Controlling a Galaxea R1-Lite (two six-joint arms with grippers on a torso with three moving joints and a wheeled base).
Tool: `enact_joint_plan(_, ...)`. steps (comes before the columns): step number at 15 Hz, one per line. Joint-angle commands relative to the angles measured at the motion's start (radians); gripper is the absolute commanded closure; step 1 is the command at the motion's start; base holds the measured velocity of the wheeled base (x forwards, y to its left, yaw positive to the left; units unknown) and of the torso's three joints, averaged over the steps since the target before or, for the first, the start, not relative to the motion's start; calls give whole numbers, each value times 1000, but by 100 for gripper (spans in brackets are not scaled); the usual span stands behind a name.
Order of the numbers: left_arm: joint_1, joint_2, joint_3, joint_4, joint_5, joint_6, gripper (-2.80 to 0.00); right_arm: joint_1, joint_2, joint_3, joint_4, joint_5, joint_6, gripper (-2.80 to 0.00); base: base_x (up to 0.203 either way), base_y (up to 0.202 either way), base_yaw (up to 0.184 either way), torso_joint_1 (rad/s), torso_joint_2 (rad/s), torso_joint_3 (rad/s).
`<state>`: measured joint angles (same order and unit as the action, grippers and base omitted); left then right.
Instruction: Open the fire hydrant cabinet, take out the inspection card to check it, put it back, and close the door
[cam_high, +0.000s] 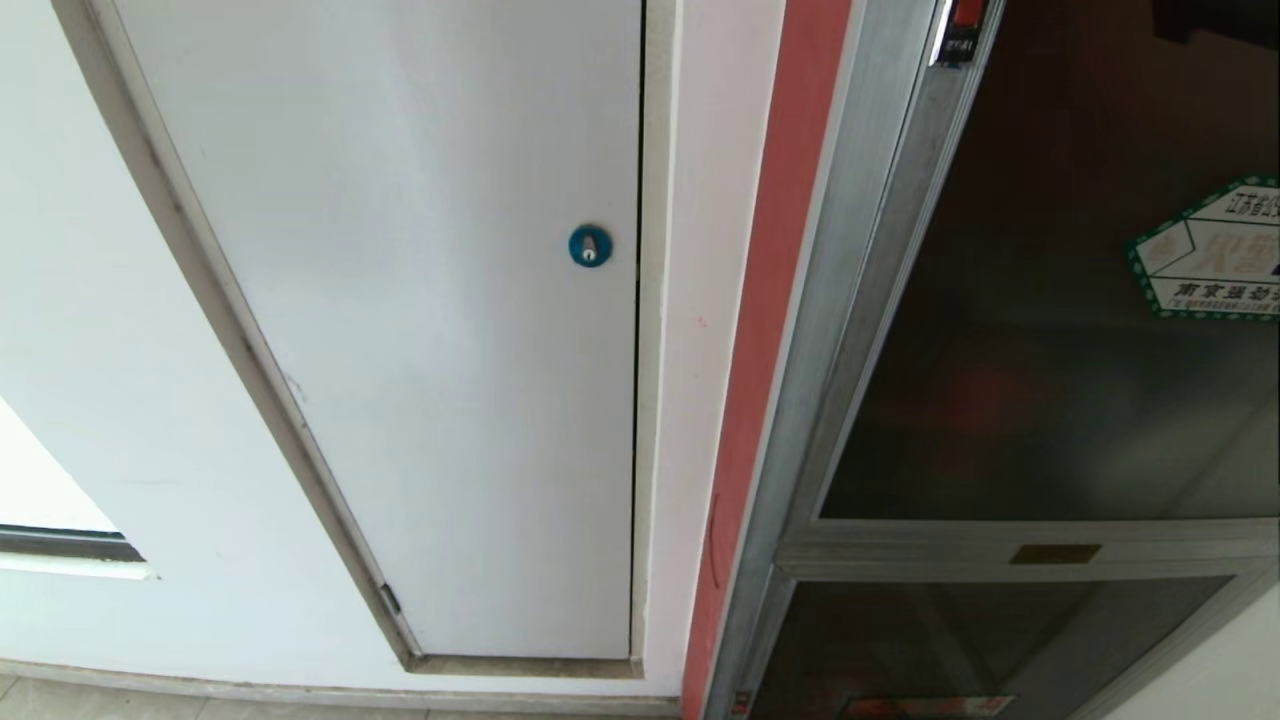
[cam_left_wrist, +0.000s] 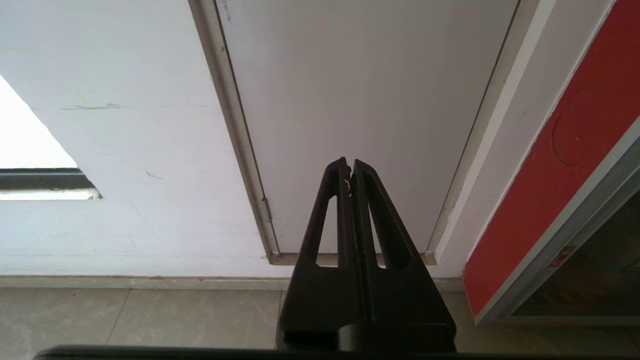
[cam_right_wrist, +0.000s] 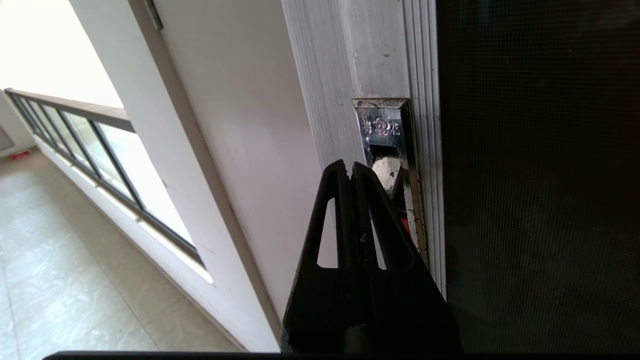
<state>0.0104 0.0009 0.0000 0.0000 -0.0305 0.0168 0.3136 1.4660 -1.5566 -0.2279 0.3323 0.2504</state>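
Note:
The fire hydrant cabinet (cam_high: 850, 300) fills the right of the head view with its silver frame. Its door (cam_high: 1050, 350), dark tinted glass with a green-edged hexagonal sticker (cam_high: 1215, 250), stands closed. A small red latch (cam_high: 965, 20) sits at the top of the frame. In the right wrist view my right gripper (cam_right_wrist: 349, 165) is shut, its tips right beside the metal latch plate (cam_right_wrist: 385, 135) on the door frame (cam_right_wrist: 425, 75). My left gripper (cam_left_wrist: 348, 162) is shut and empty, parked low before the white panel. The inspection card is hidden.
A plain white panel (cam_high: 430, 330) with a blue round lock (cam_high: 590, 246) lies left of the cabinet, past a red strip (cam_high: 770, 330). Below the door is a shorter glass panel (cam_high: 950, 640). A window with railing (cam_right_wrist: 75, 135) and tiled floor (cam_left_wrist: 150, 315) lie further left.

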Motion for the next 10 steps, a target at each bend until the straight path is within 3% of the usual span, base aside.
enact_joint_plan(1,0,1,0,0,0,0,0,-2,20,-5,-2,2,1,0,0,0,0,0,0,0)
enact_joint_plan(10,0,1,2,0,0,0,0,-47,40,0,-2,1,20,0,0,0,0,0,0,0)
